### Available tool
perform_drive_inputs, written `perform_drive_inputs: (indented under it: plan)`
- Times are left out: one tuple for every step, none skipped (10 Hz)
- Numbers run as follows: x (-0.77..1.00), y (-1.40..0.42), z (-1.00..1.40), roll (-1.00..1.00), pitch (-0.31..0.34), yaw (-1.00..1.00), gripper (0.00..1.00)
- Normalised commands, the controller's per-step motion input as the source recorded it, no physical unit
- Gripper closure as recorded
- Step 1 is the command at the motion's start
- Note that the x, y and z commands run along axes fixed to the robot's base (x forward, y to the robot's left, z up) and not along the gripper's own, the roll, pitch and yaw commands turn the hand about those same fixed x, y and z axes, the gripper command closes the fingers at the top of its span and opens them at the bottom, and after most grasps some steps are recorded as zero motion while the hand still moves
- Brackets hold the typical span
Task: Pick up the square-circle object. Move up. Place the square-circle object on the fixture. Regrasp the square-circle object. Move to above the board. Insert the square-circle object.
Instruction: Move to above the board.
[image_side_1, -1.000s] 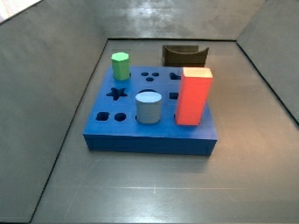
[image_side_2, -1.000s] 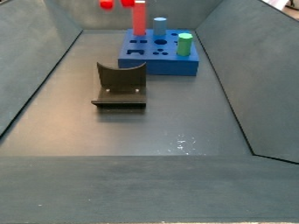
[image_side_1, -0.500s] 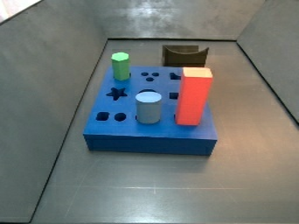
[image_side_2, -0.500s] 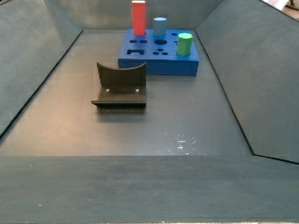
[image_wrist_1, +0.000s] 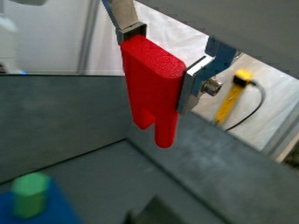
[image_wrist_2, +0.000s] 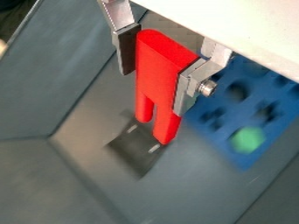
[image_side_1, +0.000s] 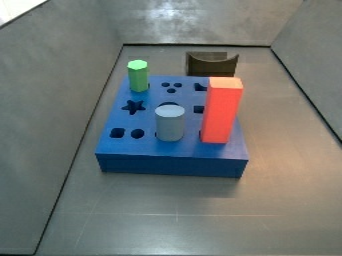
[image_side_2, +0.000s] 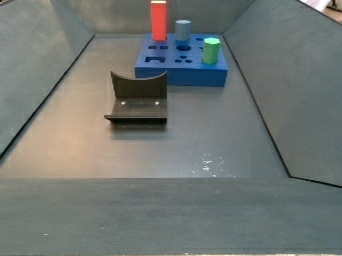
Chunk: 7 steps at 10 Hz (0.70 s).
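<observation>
In both wrist views my gripper (image_wrist_1: 163, 61) (image_wrist_2: 159, 70) is shut on the square-circle object (image_wrist_1: 152, 87) (image_wrist_2: 158, 79), a bright red peg that hangs down from between the silver fingers, high above the floor. Neither the gripper nor the peg shows in the side views. The fixture (image_side_1: 210, 63) (image_side_2: 138, 98), a dark block with a curved notch, stands on the floor beside the board. The blue board (image_side_1: 144, 152) (image_side_2: 181, 74) with its shaped holes also shows in a wrist view (image_wrist_2: 251, 96), off to one side below the peg.
On the board stand a tall orange-red pillar (image_side_1: 223, 110) (image_side_2: 159, 20), a grey cylinder (image_side_1: 170, 123) (image_side_2: 183, 30) and a green peg (image_side_1: 138, 75) (image_side_2: 210, 50) (image_wrist_2: 244, 140) (image_wrist_1: 30, 192). Sloping grey walls enclose the floor.
One second ago the red peg showed at the top edge of a side view; it has since risen out of that view. Board, fixture and pegs have not moved.
</observation>
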Motion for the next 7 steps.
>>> perform_drive_inputs:
  plan:
    - [-0.51, -1.0, -0.03, -1.0, -0.046, 0.0, 1.0]
    - [-0.52, -1.0, -0.03, -1.0, -0.052, -0.01, 1.0]
    - [-0.56, -1.0, -0.03, -1.0, -0.062, -0.01, 1.0]
    - [-0.49, -0.83, -0.03, -1.0, -0.072, -0.01, 1.0]
    - [-0.34, -0.53, -0.01, -1.0, -0.087, -0.02, 1.0]
    - [-0.22, -0.29, -0.01, -0.84, -0.079, -0.02, 1.0]
    - [-0.13, -0.12, -0.01, -0.55, -0.055, -0.01, 1.0]
